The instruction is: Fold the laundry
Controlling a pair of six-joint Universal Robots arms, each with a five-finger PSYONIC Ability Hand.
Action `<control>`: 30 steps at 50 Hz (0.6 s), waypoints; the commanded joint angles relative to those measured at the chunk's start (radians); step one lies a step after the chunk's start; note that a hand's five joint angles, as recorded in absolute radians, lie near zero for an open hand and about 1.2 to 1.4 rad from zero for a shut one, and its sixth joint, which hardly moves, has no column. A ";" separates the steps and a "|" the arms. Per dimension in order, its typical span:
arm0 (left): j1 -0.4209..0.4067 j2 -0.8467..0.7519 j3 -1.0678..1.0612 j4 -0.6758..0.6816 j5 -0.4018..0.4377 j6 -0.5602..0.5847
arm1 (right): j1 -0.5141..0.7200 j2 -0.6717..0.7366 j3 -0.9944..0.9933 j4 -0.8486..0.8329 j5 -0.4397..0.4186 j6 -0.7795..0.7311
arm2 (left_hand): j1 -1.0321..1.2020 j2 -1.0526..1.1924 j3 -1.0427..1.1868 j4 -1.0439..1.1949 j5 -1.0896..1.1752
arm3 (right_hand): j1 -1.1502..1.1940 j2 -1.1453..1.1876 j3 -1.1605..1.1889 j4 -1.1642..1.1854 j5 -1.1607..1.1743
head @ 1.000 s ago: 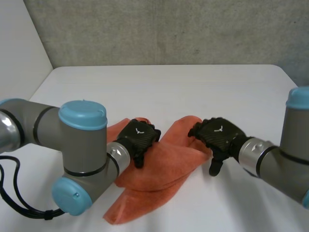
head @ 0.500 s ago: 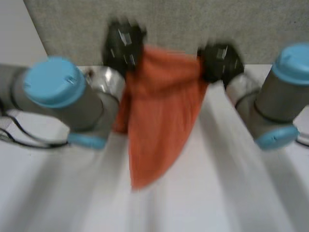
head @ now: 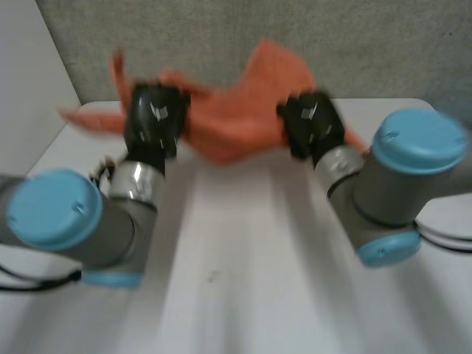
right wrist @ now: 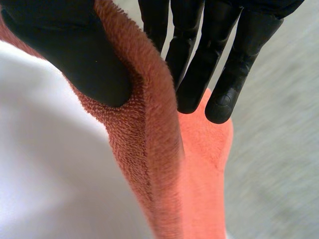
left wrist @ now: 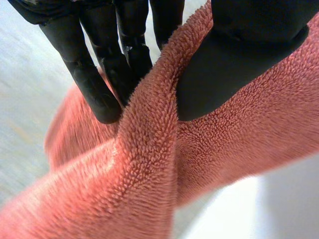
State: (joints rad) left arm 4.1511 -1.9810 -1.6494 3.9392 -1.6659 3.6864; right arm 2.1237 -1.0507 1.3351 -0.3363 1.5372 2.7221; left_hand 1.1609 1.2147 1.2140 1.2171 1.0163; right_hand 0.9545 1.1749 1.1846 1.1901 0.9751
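Note:
An orange towel [head: 236, 110] is up in the air over the far part of the white table [head: 243, 258], stretched between my two hands and flapping. My left hand [head: 155, 118] grips one edge of the orange towel [left wrist: 149, 164], pinched between thumb [left wrist: 234, 55] and fingers [left wrist: 94, 84]. My right hand [head: 310, 125] grips the opposite edge of the orange towel [right wrist: 149, 144], pinched between thumb [right wrist: 84, 59] and fingers [right wrist: 224, 79]. Loose ends of the cloth fly out past both hands.
A grey wall [head: 243, 44] rises behind the table's far edge. A pale side wall [head: 29, 81] stands at the left. Both arms reach forward over the table, elbows near its front.
Both hands closed on the towel as it lay on the table, lifted it so it hung down, then swung it up and away toward the far edge.

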 commanded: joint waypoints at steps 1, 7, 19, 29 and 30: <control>-0.035 -0.093 -0.095 -0.163 -0.077 -0.022 | 0.019 0.166 0.013 0.181 0.011 -0.074 | 0.212 0.158 0.159 0.156 0.182 | 0.442 0.221 0.212 0.206 0.247; -0.045 -0.058 -0.101 -0.403 -0.118 -0.118 | 0.016 0.143 0.049 0.246 0.006 -0.059 | -0.340 -0.394 -0.394 -0.397 -0.370 | 0.442 0.221 0.212 0.206 0.247; -0.032 0.082 -0.099 -0.552 -0.107 -0.174 | 0.012 0.069 0.052 0.235 0.011 0.056 | -0.965 -1.019 -1.018 -1.021 -0.995 | 0.442 0.221 0.212 0.206 0.247; 0.038 0.197 -0.164 -0.635 -0.080 -0.230 | 0.012 0.121 0.010 0.238 0.024 0.116 | -0.834 -0.887 -0.887 -0.890 -0.863 | 0.442 0.221 0.212 0.206 0.247; 0.052 0.214 -0.171 -0.652 -0.078 -0.264 | 0.012 0.126 0.006 0.238 0.030 0.119 | -0.749 -0.802 -0.802 -0.805 -0.779 | 0.442 0.221 0.212 0.206 0.247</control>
State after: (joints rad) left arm 4.1532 -1.8338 -1.7807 3.3452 -1.7649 3.4972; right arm 2.1351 -0.9586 1.3676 -0.1015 1.5526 2.8260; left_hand 0.2037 0.2004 0.2017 0.2009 0.0346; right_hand 0.9545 1.1750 1.1846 1.1901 0.9787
